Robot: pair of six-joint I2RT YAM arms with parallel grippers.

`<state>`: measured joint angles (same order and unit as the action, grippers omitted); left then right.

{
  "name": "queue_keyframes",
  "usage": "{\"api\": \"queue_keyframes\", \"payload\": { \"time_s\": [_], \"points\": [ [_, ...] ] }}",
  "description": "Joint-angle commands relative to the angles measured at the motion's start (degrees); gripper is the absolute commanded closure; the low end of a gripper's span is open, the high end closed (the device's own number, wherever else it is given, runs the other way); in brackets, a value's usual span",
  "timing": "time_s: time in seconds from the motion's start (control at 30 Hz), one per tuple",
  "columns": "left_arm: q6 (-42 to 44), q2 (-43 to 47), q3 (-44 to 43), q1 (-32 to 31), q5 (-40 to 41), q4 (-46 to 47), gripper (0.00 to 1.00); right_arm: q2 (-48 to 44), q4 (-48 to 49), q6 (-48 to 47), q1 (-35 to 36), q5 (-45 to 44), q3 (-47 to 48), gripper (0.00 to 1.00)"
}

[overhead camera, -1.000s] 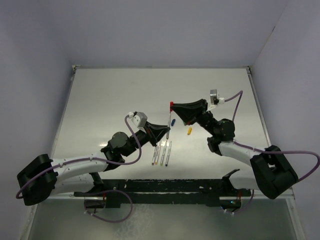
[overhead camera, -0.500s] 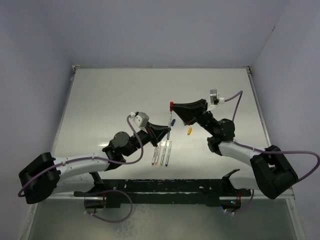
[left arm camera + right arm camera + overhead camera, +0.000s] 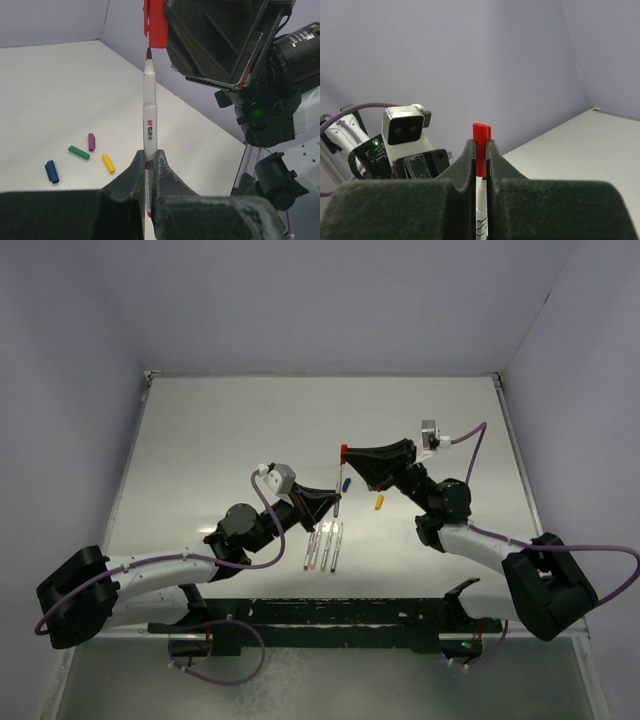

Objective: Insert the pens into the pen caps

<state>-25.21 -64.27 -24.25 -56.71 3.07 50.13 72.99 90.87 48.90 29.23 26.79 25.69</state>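
The left gripper (image 3: 148, 161) is clamped on the lower part of one pen (image 3: 150, 105) and holds it upright. The pen's dark tip is just at the open end of the red cap (image 3: 156, 25), which the right gripper (image 3: 480, 150) pinches tightly. The other caps (image 3: 79, 152) lie on the table (image 3: 45, 90), and the other pens (image 3: 322, 545) lie side by side near the arms.
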Motion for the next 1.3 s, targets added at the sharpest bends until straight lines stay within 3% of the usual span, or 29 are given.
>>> {"api": "queue_keyframes", "payload": {
  "time_s": [0.0,1.27],
  "points": [
    [1.44,1.25,-1.19,-0.2,0.4,3.35,1.0,-1.29,10.71,1.09,0.29,0.72,-0.02,1.0],
    [-0.02,0.88,-0.06,-0.24,-1.52,3.64,1.0,1.91,10.74,-1.78,0.91,3.19,3.92,1.0]
  ]
}}
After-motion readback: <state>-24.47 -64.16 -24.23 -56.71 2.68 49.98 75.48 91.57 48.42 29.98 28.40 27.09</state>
